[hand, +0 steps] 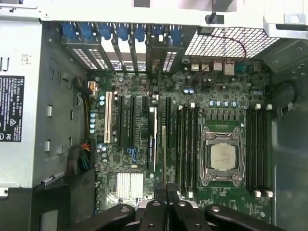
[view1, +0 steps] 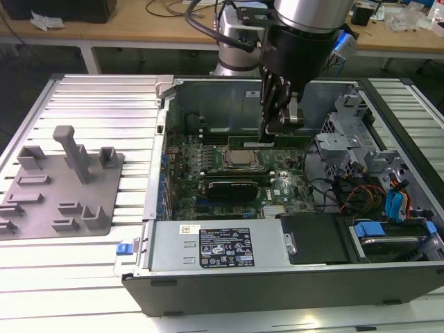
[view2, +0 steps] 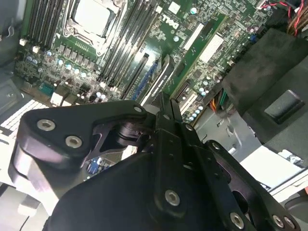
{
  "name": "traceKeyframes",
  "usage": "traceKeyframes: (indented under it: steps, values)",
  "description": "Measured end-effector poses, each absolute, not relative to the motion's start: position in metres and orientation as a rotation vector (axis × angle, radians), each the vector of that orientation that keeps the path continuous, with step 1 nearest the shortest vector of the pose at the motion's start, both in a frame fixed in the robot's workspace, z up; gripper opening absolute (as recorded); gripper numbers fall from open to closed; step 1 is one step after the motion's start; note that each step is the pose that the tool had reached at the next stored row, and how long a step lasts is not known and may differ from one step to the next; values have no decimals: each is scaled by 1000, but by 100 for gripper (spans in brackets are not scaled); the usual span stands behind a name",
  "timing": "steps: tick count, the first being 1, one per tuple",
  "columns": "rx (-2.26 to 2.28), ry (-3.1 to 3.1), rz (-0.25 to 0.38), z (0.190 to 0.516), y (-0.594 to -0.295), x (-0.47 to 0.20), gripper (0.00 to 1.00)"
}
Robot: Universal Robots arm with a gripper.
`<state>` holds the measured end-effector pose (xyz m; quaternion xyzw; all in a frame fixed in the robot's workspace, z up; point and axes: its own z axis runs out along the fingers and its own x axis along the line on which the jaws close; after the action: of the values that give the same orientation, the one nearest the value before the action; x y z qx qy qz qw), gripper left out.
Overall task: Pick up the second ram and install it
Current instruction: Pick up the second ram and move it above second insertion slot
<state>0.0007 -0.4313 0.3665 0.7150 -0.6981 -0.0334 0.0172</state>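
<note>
**Fingers gripping the second ram over the motherboard**

In the upper middle of the exterior view the arm is reaching down into the open computer case (view1: 148,208), which is lying on the ribbed metal desk (view1: 97,104). The gripper (view1: 272,133) is hanging over the motherboard (view1: 284,198). Its fingers (hand: 172,193) are standing narrow, closing on the second ram (view1: 297,139). The ram is a thin green stick, lying level and sticking out from both sides of the fingers. In the frame it is sitting just above the processor socket (view1: 239,159). I cannot tell whether its lower edge is touching a slot. In the first wrist view the fingertips are meeting just beside the row of black memory slots (hand: 187,144) next to the socket. The black expansion card (view1: 232,187) is sitting lower in the exterior view, near the socket. The grey tray (view1: 41,208) is lying on the desk at the exterior view's left, well apart from the gripper.
</note>
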Motion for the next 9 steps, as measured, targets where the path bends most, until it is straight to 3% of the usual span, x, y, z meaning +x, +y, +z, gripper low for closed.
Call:
traceKeyframes:
  steps: [9]
  values:
    - [2222,-2169,-104,348,-426,-4,9]
